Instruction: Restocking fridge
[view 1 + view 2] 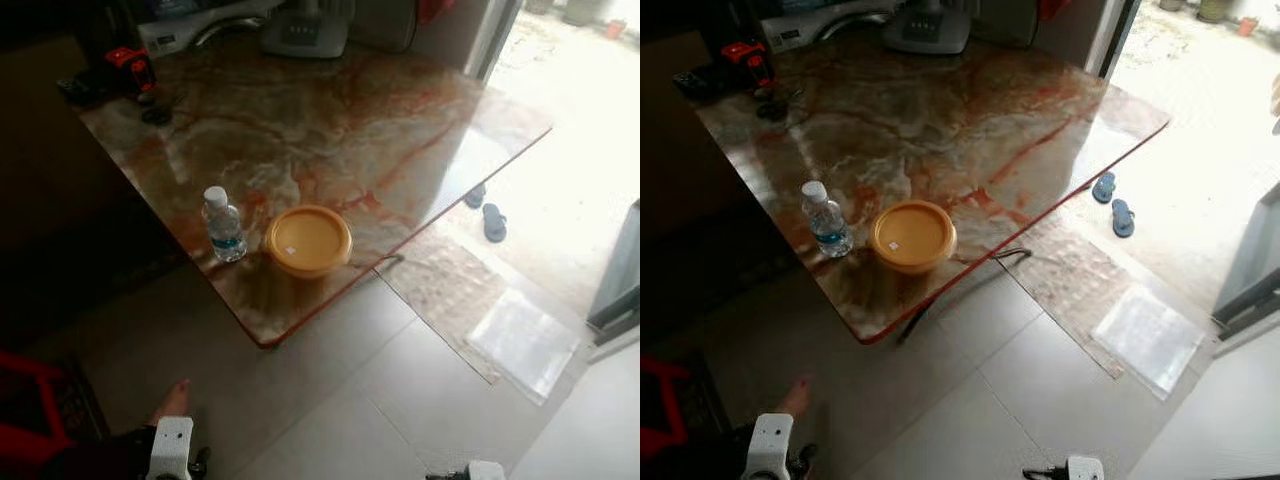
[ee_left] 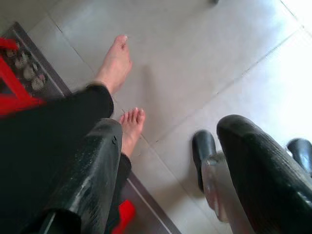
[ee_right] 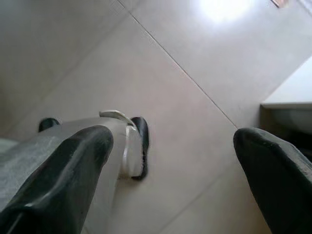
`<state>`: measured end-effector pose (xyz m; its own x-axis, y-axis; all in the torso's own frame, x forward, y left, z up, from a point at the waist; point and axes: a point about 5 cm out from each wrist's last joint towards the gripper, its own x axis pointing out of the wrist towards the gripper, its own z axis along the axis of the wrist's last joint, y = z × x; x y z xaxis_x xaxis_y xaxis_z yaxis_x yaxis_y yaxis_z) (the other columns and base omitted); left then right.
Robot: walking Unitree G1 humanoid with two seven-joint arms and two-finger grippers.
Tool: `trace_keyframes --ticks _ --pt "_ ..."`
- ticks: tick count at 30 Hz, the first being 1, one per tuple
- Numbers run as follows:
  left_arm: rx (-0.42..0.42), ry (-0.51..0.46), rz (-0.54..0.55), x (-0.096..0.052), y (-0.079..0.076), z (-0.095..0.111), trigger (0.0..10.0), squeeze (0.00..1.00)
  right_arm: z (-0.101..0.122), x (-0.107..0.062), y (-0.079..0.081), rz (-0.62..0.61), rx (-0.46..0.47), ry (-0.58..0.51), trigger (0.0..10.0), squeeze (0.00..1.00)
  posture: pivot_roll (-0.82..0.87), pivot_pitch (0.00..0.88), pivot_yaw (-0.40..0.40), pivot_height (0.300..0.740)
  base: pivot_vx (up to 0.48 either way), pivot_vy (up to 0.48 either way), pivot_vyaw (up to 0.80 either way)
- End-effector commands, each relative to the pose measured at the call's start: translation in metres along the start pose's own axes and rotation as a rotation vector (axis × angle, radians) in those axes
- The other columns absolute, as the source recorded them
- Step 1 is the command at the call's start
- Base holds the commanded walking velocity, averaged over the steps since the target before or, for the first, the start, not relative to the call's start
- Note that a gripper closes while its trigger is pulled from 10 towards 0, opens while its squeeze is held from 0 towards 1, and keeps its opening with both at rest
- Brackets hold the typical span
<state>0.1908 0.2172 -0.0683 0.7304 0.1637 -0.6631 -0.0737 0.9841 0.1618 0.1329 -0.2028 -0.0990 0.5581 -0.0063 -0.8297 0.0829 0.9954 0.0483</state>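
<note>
Ahead, a marble table (image 1: 330, 110) stands cornerwise. Water bottle (image 1: 223, 225) upright near its front corner, against the left edge; yellow lidded bowl (image 1: 308, 240) just beside it, apart. Likely staged there for pickup, within reach from the floor side. Left gripper (image 2: 165, 170) hangs low over floor tiles, fingers spread wide, nothing held; a person's bare feet (image 2: 116, 63) close by, possibly in the way. Right gripper (image 3: 170, 180) likewise low, wide open, empty. Sandals (image 1: 487, 214) lie beyond the right edge; clutter at the far edge.
</note>
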Motion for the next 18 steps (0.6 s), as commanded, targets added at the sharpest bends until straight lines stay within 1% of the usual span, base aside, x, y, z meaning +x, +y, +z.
trace_keyframes --ticks 1,4,6,8,9,12,14,15,16,17,18 --pt "-0.013 -0.002 -0.002 -0.001 -0.003 -0.002 10.0 0.00 -0.014 -0.003 0.001 0.008 0.005 0.049 10.0 0.00 -0.11 0.195 -0.026 0.740 0.000 0.000 0.80" --pt "-0.013 -0.014 -0.005 -0.001 -0.004 0.000 10.0 0.00 -0.014 -0.003 0.001 0.009 0.014 0.049 10.0 0.00 -0.11 0.199 -0.027 0.740 0.000 0.000 0.75" --pt "-0.013 -0.036 -0.006 0.000 -0.004 0.004 10.0 0.00 -0.014 -0.003 0.001 0.011 0.012 0.049 10.0 0.00 -0.11 0.203 -0.027 0.740 0.000 0.000 0.46" --pt "-0.019 -0.073 -0.001 0.001 -0.004 0.011 10.0 0.00 -0.014 -0.003 0.001 0.014 0.021 0.049 10.0 0.00 -0.10 0.203 -0.027 0.740 0.000 0.000 0.00" --pt "-0.019 -0.073 -0.001 0.001 -0.004 0.011 10.0 0.00 -0.014 -0.003 0.001 0.014 0.021 0.049 10.0 0.00 -0.10 0.203 -0.027 0.740 0.000 0.000 0.00" --pt "-0.021 -0.155 0.009 0.003 -0.004 0.026 10.0 0.00 -0.015 -0.003 0.001 0.013 0.023 0.052 10.0 0.00 -0.10 0.201 -0.029 0.740 0.000 0.000 0.00" --pt "-0.007 -0.213 0.009 0.003 -0.005 0.035 10.0 0.00 -0.015 -0.003 0.001 0.013 0.021 0.053 10.0 0.00 -0.10 0.200 -0.029 0.740 0.000 0.000 0.00" --pt "-0.007 -0.213 0.009 0.003 -0.005 0.035 10.0 0.00 -0.015 -0.003 0.001 0.013 0.021 0.053 10.0 0.00 -0.10 0.200 -0.029 0.740 0.000 0.000 0.00" --pt "0.005 -0.296 0.003 0.003 -0.006 0.049 10.0 0.00 -0.015 -0.003 0.001 0.013 0.021 0.053 10.0 0.00 -0.10 0.200 -0.031 0.740 0.000 0.000 0.00" --pt "0.009 -0.334 0.000 0.002 -0.007 0.055 10.0 0.00 -0.015 -0.003 0.001 0.013 0.021 0.054 10.0 0.00 -0.10 0.200 -0.031 0.740 0.000 0.000 0.00" --pt "0.009 -0.334 0.000 0.002 -0.007 0.055 10.0 0.00 -0.015 -0.003 0.001 0.013 0.021 0.054 10.0 0.00 -0.10 0.200 -0.031 0.740 0.000 0.000 0.00"
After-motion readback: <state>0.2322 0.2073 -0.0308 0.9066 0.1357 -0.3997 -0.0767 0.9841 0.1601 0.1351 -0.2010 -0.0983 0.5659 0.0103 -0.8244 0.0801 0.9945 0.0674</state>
